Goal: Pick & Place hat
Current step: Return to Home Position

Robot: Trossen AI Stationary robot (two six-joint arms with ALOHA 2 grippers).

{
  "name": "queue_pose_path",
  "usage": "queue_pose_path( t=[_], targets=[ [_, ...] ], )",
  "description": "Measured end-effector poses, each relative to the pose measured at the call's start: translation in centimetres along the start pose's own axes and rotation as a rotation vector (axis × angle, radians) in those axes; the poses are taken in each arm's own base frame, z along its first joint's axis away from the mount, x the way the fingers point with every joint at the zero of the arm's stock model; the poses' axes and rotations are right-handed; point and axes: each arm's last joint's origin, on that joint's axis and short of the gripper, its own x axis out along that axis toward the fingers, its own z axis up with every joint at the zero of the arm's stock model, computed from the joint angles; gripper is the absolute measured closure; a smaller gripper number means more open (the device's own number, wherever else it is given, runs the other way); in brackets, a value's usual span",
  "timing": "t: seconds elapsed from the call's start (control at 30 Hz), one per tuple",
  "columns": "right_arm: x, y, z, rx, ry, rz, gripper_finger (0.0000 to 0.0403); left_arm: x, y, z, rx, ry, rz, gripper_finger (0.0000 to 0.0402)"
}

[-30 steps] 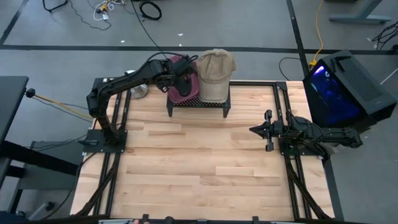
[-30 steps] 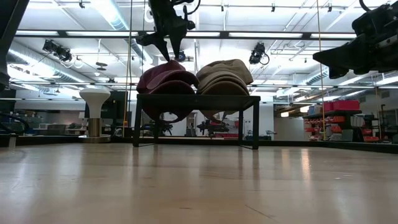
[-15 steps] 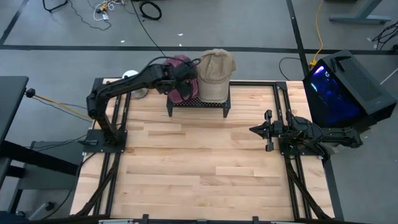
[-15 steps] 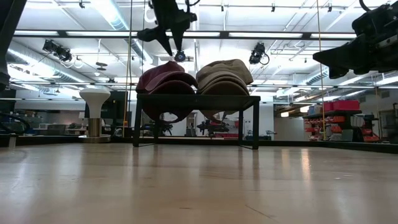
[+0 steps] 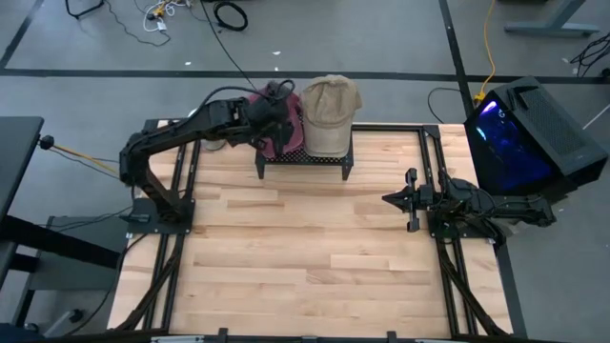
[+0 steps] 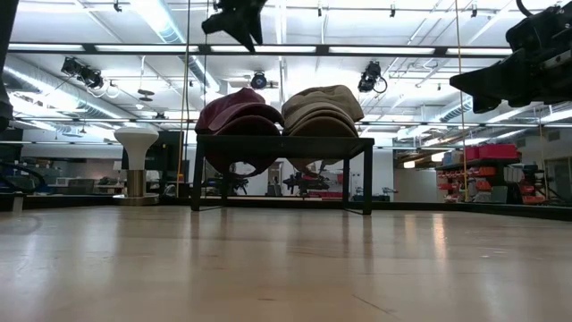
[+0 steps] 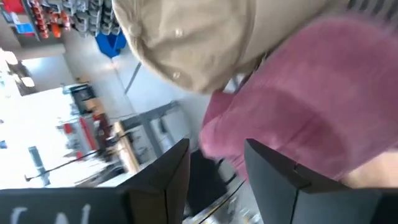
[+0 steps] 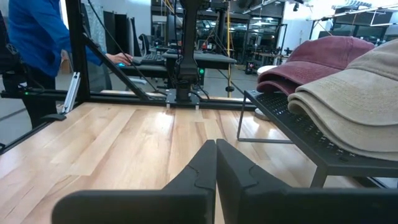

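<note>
A maroon hat (image 5: 276, 135) and a tan hat (image 5: 331, 114) lie side by side on a black mesh rack (image 5: 303, 157) at the table's far edge, the maroon one on the left. Both rest on the rack top, their backs hanging over its rear edge. My left gripper (image 6: 234, 27) hangs open above the maroon hat's crown (image 7: 311, 106), clear of it, with nothing between its fingers (image 7: 165, 180). My right gripper (image 5: 410, 200) waits shut at the table's right side, level, pointing left (image 8: 216, 155).
A dark case with a blue light (image 5: 519, 138) stands beyond the right edge. A white round object (image 6: 136, 139) sits left of the rack. A person in blue (image 8: 37, 43) stands by the table's near left corner. Bare wood (image 5: 305, 257) lies in front of the rack.
My left gripper has risen from just above the maroon hat's crown to well above it, rolling at the wrist as it went. Its fingers have kept the same gap. Both hats lie as before.
</note>
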Motion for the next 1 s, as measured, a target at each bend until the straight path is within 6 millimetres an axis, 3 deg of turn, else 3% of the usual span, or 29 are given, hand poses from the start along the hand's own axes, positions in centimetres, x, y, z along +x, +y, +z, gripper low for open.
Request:
queue_pose_path(
  t=[0.2,0.6,0.77,1.0],
  targets=[
    [0.0,0.0,0.0,0.000,0.000,0.000,0.0392,-2.0,-0.8,0.8,-0.165,-0.126,-0.067,0.0263],
    [0.0,0.0,0.0,0.000,0.000,0.000,0.0392,-5.6,-3.7,3.6,-0.420,-0.349,-0.382,0.0394],
    [0.0,0.0,0.0,0.000,0.000,0.000,0.0392,-6.7,-4.9,5.0,-0.469,-0.470,-0.544,0.0386],
    [0.0,0.0,0.0,0.000,0.000,0.000,0.0392,-6.2,-8.4,6.2,-0.551,-0.530,-0.580,0.0396]
  ],
)
